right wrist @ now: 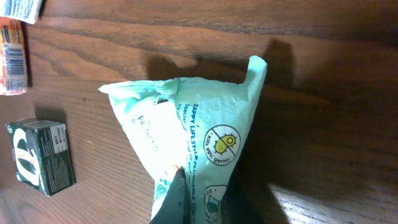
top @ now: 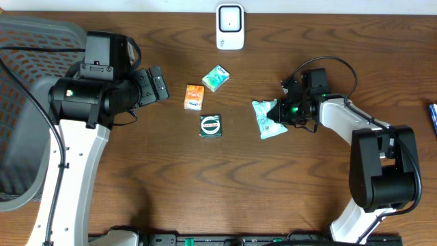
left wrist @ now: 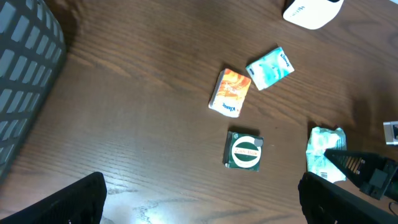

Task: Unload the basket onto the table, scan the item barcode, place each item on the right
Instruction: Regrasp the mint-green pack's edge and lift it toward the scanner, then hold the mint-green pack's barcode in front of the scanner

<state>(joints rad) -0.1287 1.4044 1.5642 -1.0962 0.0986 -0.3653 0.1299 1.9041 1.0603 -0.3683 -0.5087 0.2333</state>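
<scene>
Closest to the right wrist lens: dark fingertips of the right end effector (right wrist: 196, 208), clenched on the mint-green wipes pack (right wrist: 186, 130) (round "kills germs" mark facing up). Pinched around the middle, with the rest fanning away from the jaws. Can't tell whether lifted or resting on the wood surface (top: 205, 191).

From overhead: pack right of centre, well apart from the white barcode scanner (top: 230, 26) standing at the far edge. No printed barcode readable on the pack at this resolution.

Over on the left: left end effector (top: 153, 87) released, spread wide, gripping nothing, hovering above the surface with one finger in each bottom corner of its own view.

Between the two arms, three loose items, none touching:
- orange pack (top: 194, 96), left of centre
- teal pack (top: 216, 78), just beyond it toward the scanner, lying askew
- dark green box (top: 211, 126) with a round white logo, nearest the robot's side, near the wipes pack

Far left, off the surface: grey plastic basket (top: 27, 102).
</scene>
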